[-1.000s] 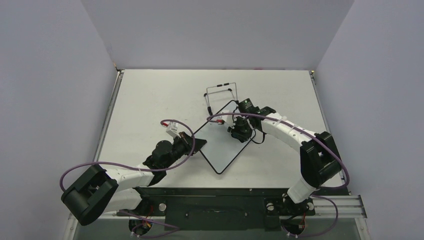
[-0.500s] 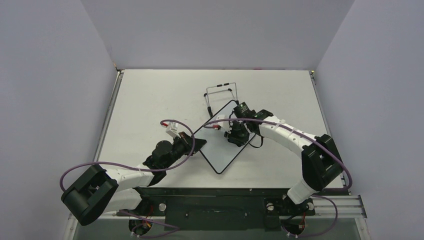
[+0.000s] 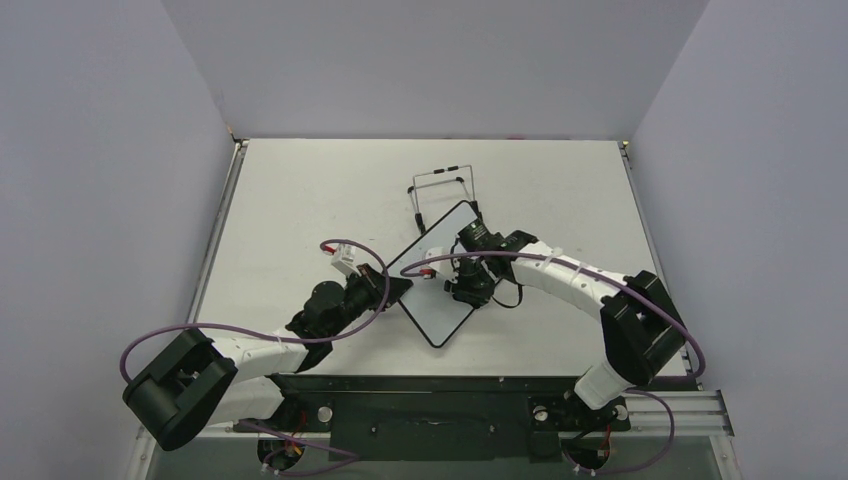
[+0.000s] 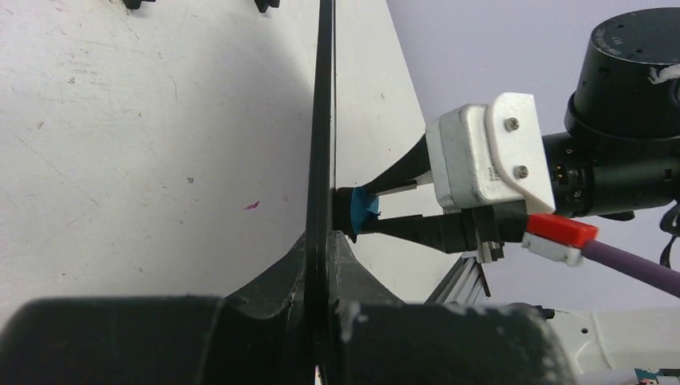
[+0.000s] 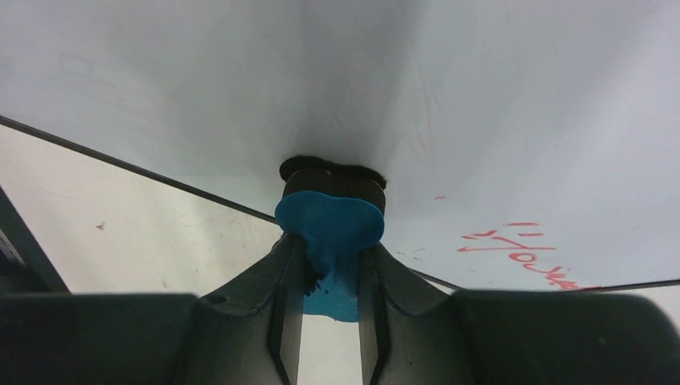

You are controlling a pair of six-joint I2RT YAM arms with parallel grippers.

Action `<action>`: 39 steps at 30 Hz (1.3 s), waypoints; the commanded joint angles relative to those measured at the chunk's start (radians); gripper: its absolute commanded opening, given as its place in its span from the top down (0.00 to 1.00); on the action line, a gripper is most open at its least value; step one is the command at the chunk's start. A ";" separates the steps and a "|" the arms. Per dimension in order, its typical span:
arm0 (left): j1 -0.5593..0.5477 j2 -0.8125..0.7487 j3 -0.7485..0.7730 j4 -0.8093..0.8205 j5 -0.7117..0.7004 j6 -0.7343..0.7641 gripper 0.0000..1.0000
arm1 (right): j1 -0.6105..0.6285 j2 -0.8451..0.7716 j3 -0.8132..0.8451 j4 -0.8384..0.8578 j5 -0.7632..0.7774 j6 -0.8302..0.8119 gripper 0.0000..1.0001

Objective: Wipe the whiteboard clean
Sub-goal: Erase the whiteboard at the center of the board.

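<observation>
Just in front of the black wire stand (image 3: 441, 188), in the overhead view, the small white rectangular whiteboard with a thin black frame (image 3: 432, 305) sits cornerwise on the pale table (image 3: 300, 200), one corner close to the stand. The left gripper (image 3: 397, 289) is clamped shut on the board's edge near its left corner. The right gripper (image 3: 468, 287) hangs over the board's face, a little farther from the stand.

From the left wrist, the whiteboard (image 4: 323, 120) shows edge-on, very thin, with the left gripper (image 4: 322, 253) pinching its frame. The right gripper (image 4: 370, 210) presses a small blue eraser (image 4: 365, 210) against one face.

From the right wrist, the right gripper (image 5: 330, 269) is closed on the blue eraser (image 5: 330, 224), whose dark pad touches the whiteboard (image 5: 481, 96). Red handwriting (image 5: 513, 245) remains beside the eraser, so the erasing looks unfinished.

The board is probably light, stiff and slick, so it may slide or pivot under wiping pressure. The frame edge, clear of the writing, seems the right place to hold it.

No container shows in any view.
</observation>
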 commanded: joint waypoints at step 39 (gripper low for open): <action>-0.001 -0.024 0.049 0.208 0.034 -0.029 1.00 | -0.045 0.001 -0.016 -0.004 -0.013 -0.059 1.00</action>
